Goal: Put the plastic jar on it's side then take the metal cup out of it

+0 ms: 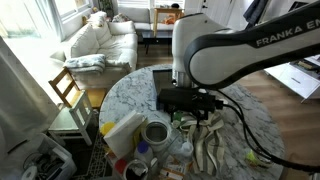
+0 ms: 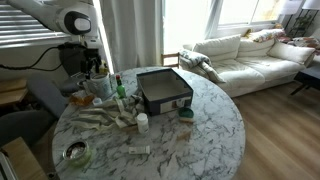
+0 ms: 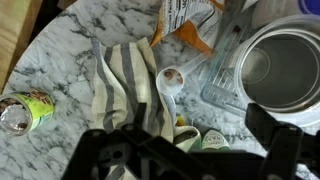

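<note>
The plastic jar [image 1: 157, 122] stands upright on the marble table [image 1: 245, 120], mouth up. The metal cup [image 1: 157, 131] sits inside it. In the wrist view the cup [image 3: 280, 68] shows from above at the upper right, silver with a dark inside, and the jar's rim rings it. My gripper [image 1: 190, 104] hangs well above the table, beside the jar and apart from it. Its fingers [image 3: 185, 150] are spread wide with nothing between them. In an exterior view the gripper [image 2: 92, 68] is at the table's far left edge.
A striped cloth [image 3: 120, 85], a white spoon [image 3: 168, 82] and a small green bottle [image 3: 205, 140] lie under the gripper. A flat round tin [image 3: 20, 112] lies further off. A white jug with yellow [image 1: 120, 135] stands next to the jar. A black box [image 2: 163, 90] sits mid-table.
</note>
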{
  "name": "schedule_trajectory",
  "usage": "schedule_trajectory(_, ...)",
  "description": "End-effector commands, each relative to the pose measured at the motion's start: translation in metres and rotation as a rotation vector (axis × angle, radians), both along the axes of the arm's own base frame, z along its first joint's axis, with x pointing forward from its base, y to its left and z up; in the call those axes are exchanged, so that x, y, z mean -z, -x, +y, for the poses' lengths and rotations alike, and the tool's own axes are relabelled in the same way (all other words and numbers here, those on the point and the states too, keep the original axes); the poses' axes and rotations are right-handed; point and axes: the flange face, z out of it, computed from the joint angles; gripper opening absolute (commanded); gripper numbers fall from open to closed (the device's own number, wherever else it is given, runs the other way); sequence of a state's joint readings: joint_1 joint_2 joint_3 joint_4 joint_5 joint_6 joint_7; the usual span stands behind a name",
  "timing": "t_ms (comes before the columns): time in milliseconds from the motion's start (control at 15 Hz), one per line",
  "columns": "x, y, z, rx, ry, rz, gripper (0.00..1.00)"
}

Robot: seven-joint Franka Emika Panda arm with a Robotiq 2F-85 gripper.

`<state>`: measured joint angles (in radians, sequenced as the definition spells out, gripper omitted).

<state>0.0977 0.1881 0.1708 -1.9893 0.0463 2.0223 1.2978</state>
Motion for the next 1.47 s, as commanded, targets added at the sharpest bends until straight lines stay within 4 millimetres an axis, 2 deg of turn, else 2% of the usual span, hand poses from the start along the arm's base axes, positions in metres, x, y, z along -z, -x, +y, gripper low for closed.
schedule_trajectory(0, 0.002, -0.004, -0.003, 0.045, 0.011, -0.015, 1.0)
schedule_trajectory(400, 0.0, -0.03, -0.009, 0.219, -0.077, -0.136, 1.0)
schedule_trajectory(800, 0.026, -0.041, 0.005, 0.357, -0.145, -0.166, 1.0)
schedule_trajectory(1000, 0.036, -0.048, 0.002, 0.429, -0.149, -0.188, 1.0)
schedule_trajectory(1400, 0.033, -0.057, -0.011, 0.507, -0.164, -0.205, 1.0)
